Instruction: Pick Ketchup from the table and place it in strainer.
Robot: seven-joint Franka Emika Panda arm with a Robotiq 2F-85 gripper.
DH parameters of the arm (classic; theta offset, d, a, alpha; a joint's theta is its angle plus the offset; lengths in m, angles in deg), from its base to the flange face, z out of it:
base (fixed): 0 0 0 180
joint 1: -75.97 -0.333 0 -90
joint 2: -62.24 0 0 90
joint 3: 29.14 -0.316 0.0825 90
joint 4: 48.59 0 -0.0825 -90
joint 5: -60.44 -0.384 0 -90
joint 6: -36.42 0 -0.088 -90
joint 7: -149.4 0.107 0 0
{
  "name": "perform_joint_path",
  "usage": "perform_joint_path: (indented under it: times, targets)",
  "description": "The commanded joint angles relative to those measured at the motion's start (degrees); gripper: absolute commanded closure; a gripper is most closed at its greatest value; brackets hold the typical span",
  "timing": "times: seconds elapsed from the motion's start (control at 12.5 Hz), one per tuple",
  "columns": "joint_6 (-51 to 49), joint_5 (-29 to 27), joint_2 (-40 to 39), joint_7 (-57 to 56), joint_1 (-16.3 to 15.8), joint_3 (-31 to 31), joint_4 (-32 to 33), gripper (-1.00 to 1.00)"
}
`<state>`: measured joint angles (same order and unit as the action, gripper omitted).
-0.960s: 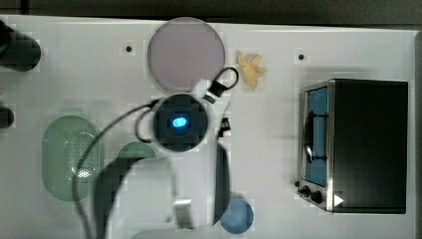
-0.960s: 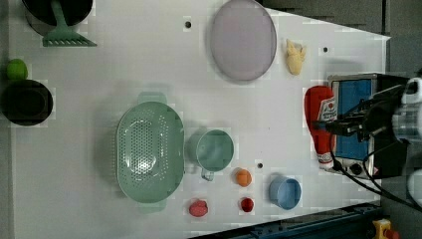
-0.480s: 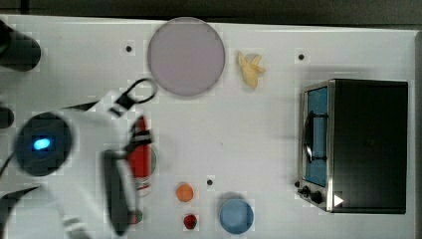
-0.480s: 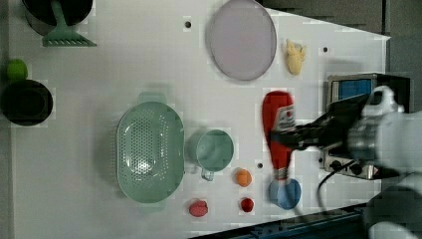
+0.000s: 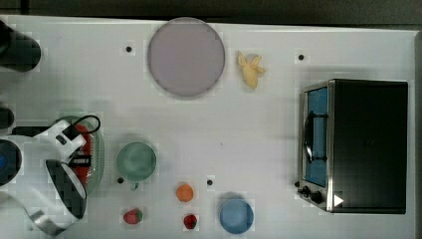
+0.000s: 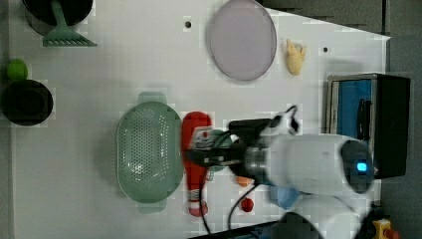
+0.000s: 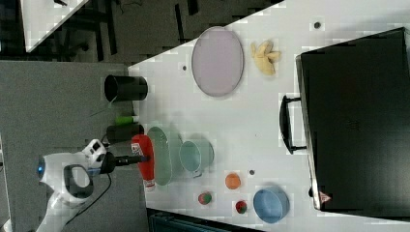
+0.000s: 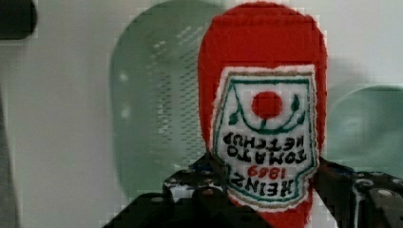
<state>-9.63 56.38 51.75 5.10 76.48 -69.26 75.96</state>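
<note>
Ketchup (image 6: 195,149), a stuffed-looking red bottle, likely light and soft, hangs in the claw (image 6: 209,151), whose jaws are part closed across its labelled middle, a sound place to hold, with the strainer (image 6: 148,152) just beyond it

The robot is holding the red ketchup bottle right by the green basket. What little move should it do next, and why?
Probably a small slide further over the pale green oval plastic strainer, then let go. In the left view, the gripper clamps the red squeeze ketchup bottle with the white label, which hangs by the strainer's rim, not yet clearly over the perforated bottom.
</note>
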Motion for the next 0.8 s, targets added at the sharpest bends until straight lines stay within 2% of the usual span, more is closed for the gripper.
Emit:
perform_joint_path:
  times: [0.08, 0.16, 0.24, 0.48, 0.64, 0.8]
  targets:
    - [7.06, 0.43, -5.53, 11.18, -0.28, -1.03, -1.11, -0.22]
    - [9.69, 1.09, -8.16, 12.02, -1.07, -0.90, -1.09, -0.22]
    - [12.23, 1.94, -10.62, 12.70, -1.70, -0.47, -1.09, -0.31]
    - [17.27, 4.79, -15.85, 12.92, -2.25, 0.49, -1.13, -0.95]
    - [17.16, 4.56, -14.55, 14.63, -1.84, 0.90, -1.31, -1.00]
    - [15.16, 4.38, -9.70, 20.13, -0.45, 0.85, -1.30, -1.00]
